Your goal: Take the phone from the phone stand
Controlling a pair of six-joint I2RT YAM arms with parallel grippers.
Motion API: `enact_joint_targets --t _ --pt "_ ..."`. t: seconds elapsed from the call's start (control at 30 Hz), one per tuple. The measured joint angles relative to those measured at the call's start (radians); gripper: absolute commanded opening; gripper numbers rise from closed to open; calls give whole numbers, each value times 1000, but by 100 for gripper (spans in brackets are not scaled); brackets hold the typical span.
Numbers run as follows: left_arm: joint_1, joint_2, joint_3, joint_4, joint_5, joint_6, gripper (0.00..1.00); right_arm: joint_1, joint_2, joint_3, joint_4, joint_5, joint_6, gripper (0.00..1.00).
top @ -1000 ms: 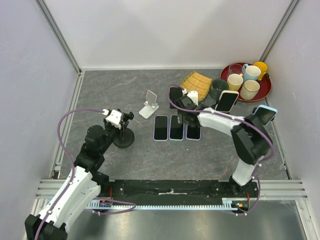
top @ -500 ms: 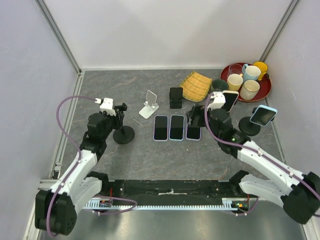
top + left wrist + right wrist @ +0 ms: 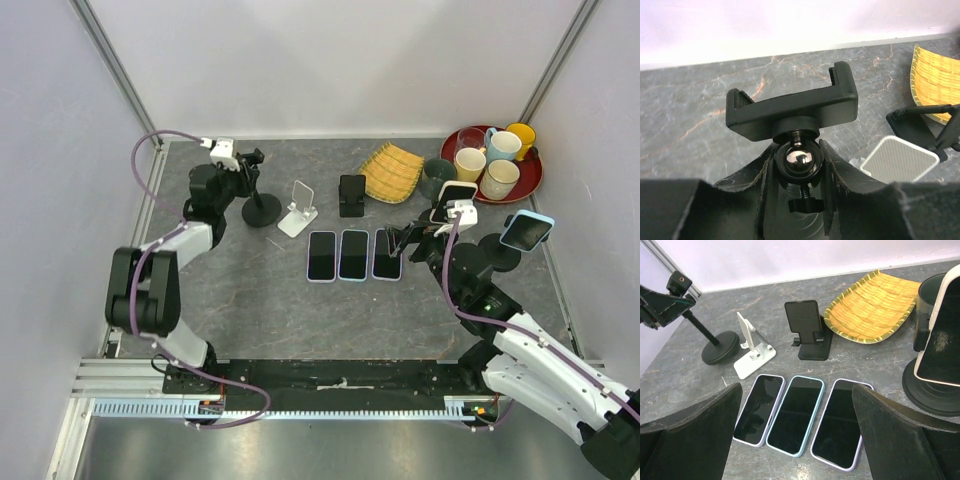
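Note:
Two phones sit in stands at the right: a white-cased phone (image 3: 455, 201) (image 3: 943, 335) on a black round-based stand (image 3: 931, 391), and a blue-cased phone (image 3: 527, 230) on another black stand (image 3: 494, 252). My right gripper (image 3: 405, 240) (image 3: 796, 390) hovers open and empty over three phones (image 3: 353, 254) (image 3: 795, 415) lying flat side by side. At the back left, my left gripper (image 3: 240, 176) (image 3: 799, 156) is shut on the ball joint (image 3: 800, 157) of an empty black clamp stand (image 3: 262, 210) (image 3: 792, 107), whose base rests on the table.
A white folding stand (image 3: 298, 208) (image 3: 753, 347) and an empty black stand (image 3: 351, 194) (image 3: 808, 330) stand behind the flat phones. A bamboo tray (image 3: 392, 170) (image 3: 872, 305), a dark cup (image 3: 437, 176) and a red tray (image 3: 528, 178) of mugs are at the back right.
My left gripper has carried the empty clamp stand from the front left to the back left. My right gripper opened wide and drew back a little from the flat phones.

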Motion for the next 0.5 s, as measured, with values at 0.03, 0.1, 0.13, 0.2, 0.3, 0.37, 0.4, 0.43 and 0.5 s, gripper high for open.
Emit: enact_joint_targets --t 0.03,0.1,0.13,0.2,0.3,0.37,0.4,0.43,0.5 --pt "0 33 22 14 8 4 2 0 1 -2 3 5 -1 98" --pt "0 105 74 39 34 19 2 0 11 -8 6 10 -5 98" --pt "0 135 94 46 47 24 2 0 16 -10 5 11 -7 98" --pt "0 179 115 67 69 29 2 0 25 -10 5 14 -8 98" --pt "-1 212 119 94 98 39 6 0 27 -10 5 18 -11 98" --pt "-5 214 119 98 106 55 11 0 28 -10 6 18 -14 98" --pt "-7 214 119 98 109 66 12 0 29 -10 6 18 -15 98" --pt "-10 214 119 98 113 80 14 0 32 -10 6 18 -15 98" --pt "-15 214 119 97 124 106 20 0 40 -10 6 17 -15 98"
